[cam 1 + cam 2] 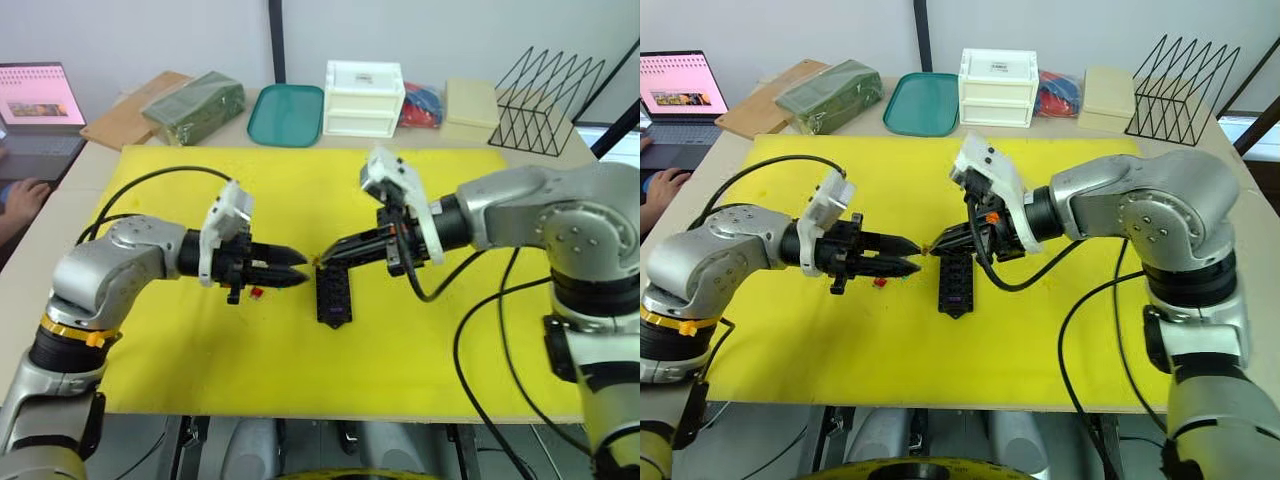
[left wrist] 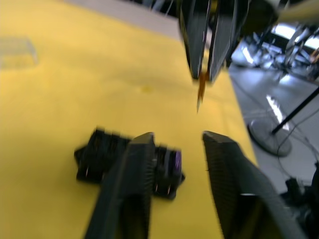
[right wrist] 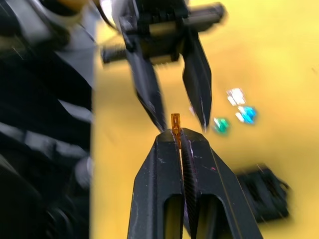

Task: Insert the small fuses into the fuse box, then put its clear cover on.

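Note:
The black fuse box (image 1: 333, 295) lies on the yellow mat, with a purple fuse in one slot (image 2: 174, 160). Well above the mat my right gripper (image 1: 322, 258) is shut on a small orange-yellow fuse (image 3: 175, 123), held prongs outward. My left gripper (image 1: 298, 268) faces it tip to tip, open, its fingertips just short of that fuse. A red fuse (image 1: 256, 292) lies on the mat under the left gripper. Teal, blue and grey fuses (image 3: 221, 125) lie loose nearby. A faint clear cover (image 2: 17, 50) rests farther off on the mat.
Behind the yellow mat (image 1: 200, 370) stand a teal tray (image 1: 286, 115), a white drawer box (image 1: 364, 97), a green package (image 1: 195, 105) and a black wire rack (image 1: 548, 100). A laptop (image 1: 40, 95) and a person's hand (image 1: 25, 195) are at the far left.

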Controlling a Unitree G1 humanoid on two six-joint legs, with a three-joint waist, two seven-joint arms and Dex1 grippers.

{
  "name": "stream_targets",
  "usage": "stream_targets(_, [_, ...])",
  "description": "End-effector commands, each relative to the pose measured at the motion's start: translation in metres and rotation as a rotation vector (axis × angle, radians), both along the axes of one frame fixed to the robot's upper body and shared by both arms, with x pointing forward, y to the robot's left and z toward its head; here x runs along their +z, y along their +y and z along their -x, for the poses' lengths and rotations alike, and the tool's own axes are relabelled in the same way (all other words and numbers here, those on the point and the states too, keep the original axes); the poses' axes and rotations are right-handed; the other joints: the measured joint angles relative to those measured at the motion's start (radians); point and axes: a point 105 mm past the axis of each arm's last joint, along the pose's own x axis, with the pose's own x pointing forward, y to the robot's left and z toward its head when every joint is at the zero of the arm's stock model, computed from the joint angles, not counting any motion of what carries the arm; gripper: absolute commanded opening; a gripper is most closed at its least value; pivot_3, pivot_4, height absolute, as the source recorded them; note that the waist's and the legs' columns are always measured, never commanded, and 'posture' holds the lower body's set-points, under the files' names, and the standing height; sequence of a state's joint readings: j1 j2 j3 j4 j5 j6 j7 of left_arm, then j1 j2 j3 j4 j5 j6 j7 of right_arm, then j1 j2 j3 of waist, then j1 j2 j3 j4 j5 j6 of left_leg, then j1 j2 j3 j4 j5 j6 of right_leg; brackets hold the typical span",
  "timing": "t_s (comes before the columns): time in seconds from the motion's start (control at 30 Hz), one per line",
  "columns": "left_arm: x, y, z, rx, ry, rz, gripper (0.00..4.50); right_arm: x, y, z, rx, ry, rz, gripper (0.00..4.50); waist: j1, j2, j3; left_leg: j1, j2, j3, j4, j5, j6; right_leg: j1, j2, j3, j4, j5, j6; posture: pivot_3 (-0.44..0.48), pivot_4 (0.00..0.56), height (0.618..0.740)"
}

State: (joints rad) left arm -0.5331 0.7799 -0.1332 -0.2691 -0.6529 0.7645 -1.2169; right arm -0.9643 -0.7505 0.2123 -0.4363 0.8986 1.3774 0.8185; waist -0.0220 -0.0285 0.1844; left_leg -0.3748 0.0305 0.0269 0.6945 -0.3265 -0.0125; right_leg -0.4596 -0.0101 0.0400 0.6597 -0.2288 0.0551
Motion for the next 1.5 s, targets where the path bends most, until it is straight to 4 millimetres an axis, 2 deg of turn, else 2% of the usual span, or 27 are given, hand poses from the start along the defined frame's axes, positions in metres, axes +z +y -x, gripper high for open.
stream_targets(0.03, [-0.019, 0.001, 0.005, -0.065, -0.081, -0.097, 3.07, -0.011, -0.001, 0.004, 0.078, -0.120, 0.079, 0.00, 0.001, 0.000, 0.000, 0.000, 0.000, 0.000, -0.001, 0.000, 0.000, 0.001, 0.000, 0.000, -0.001, 0.000, 0.000, 0.000, 0.150, 0.740])
stream_targets(0.17, [-0.041, -0.001, 0.007, -0.093, -0.089, -0.139, 4.48, -0.028, -0.004, 0.000, 0.098, -0.160, 0.131, 0.00, 0.003, 0.000, 0.000, -0.001, 0.000, 0.001, -0.001, 0.000, 0.000, 0.000, 0.000, 0.000, -0.002, 0.000, 0.000, 0.000, 0.150, 0.740])
stream_targets(0.3, [-0.055, -0.006, 0.003, -0.114, -0.151, -0.162, 4.48, -0.043, -0.006, 0.000, 0.122, -0.191, 0.181, 0.00, 0.004, 0.000, 0.000, -0.001, 0.000, 0.001, -0.001, 0.000, 0.000, 0.000, 0.000, 0.000, -0.004, 0.000, 0.000, 0.000, 0.150, 0.740])
stream_targets(0.57, [-0.057, -0.013, -0.004, -0.115, -0.180, -0.149, 4.48, -0.053, -0.007, -0.004, 0.120, -0.202, 0.208, 0.00, 0.005, 0.000, 0.000, -0.001, 0.000, 0.001, -0.001, 0.000, 0.000, 0.000, 0.000, 0.000, -0.004, 0.000, 0.000, 0.000, 0.150, 0.740])
stream_targets(1.5, [-0.062, -0.015, -0.010, -0.074, -0.203, -0.126, 4.48, -0.066, -0.004, -0.001, 0.133, -0.182, 0.240, 0.00, 0.005, 0.000, 0.000, -0.001, 0.000, 0.000, -0.001, 0.000, 0.000, 0.001, 0.000, 0.000, -0.004, 0.000, 0.000, 0.000, 0.150, 0.740])
